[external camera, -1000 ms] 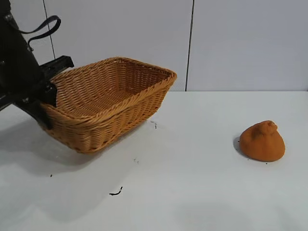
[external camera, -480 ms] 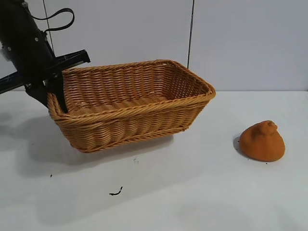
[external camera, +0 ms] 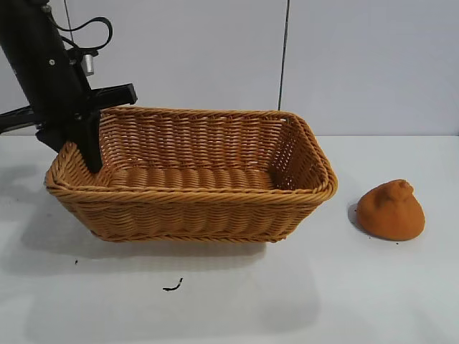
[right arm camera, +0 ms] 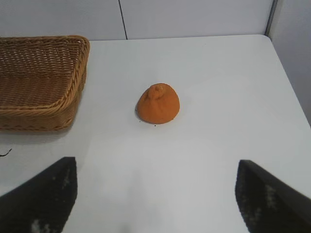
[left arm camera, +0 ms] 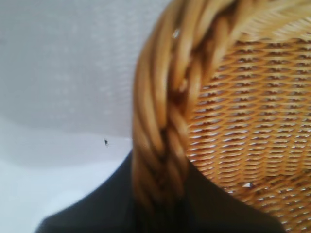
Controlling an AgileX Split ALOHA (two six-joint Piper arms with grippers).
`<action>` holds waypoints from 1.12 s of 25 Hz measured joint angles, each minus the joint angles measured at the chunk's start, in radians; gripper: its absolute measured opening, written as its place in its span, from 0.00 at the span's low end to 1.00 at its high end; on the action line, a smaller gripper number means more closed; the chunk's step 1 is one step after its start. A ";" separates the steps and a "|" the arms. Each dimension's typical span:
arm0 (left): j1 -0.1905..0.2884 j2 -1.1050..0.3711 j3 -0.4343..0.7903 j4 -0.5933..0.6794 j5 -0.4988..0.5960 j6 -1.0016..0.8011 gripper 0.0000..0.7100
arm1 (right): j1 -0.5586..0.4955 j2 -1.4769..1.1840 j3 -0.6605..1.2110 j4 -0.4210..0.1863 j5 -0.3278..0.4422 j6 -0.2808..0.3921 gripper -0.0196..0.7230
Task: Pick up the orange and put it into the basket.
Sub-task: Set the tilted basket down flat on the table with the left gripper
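While my left gripper (external camera: 84,147) pinches braided rim of basket (external camera: 215,193) at its left end, jaws nearly closed on weave, orange (external camera: 391,210) sits on table (external camera: 237,294), just beside basket's right end, untouched. My right gripper (right arm camera: 155,194) hangs wide open, empty, aimed at fruit. Risks: rim slipping from narrow pinch, basket tipping or sliding into orange; lumpy skin rolling out of grasp.

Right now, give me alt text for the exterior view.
The left end effector grips the left rim of a wicker basket on a white table. An orange sits on the table right of the basket, apart from it.
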 joint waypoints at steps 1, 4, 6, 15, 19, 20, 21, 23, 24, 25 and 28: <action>0.001 0.000 0.000 0.001 0.000 0.005 0.12 | 0.000 0.000 0.000 0.000 0.000 0.000 0.85; 0.003 0.000 0.000 0.002 -0.005 0.017 0.12 | 0.000 0.000 0.000 0.000 0.000 0.000 0.85; 0.009 0.000 0.000 0.001 -0.017 0.019 0.12 | 0.000 0.000 0.000 0.000 0.000 0.000 0.85; 0.070 0.000 0.000 -0.001 -0.023 0.047 0.12 | 0.000 0.000 0.000 0.000 -0.001 0.000 0.85; 0.071 0.017 -0.001 -0.026 -0.023 0.077 0.12 | 0.000 0.000 0.000 0.000 -0.001 0.000 0.85; 0.071 0.030 -0.001 -0.039 -0.022 0.088 0.12 | 0.000 0.000 0.000 0.000 -0.001 0.000 0.85; 0.071 0.047 -0.001 -0.045 -0.022 0.096 0.12 | 0.000 0.000 0.000 0.000 -0.001 0.000 0.85; 0.071 0.079 -0.001 -0.048 -0.024 0.104 0.12 | 0.000 0.000 0.000 0.000 -0.001 0.000 0.85; 0.071 0.092 -0.001 -0.048 -0.026 0.107 0.12 | 0.000 0.000 0.000 0.000 -0.001 0.000 0.85; 0.071 0.103 -0.001 -0.048 -0.028 0.111 0.12 | 0.000 0.000 0.000 0.000 -0.001 0.000 0.85; 0.071 0.126 -0.001 -0.049 -0.047 0.118 0.12 | 0.000 0.000 0.000 0.000 -0.001 0.000 0.85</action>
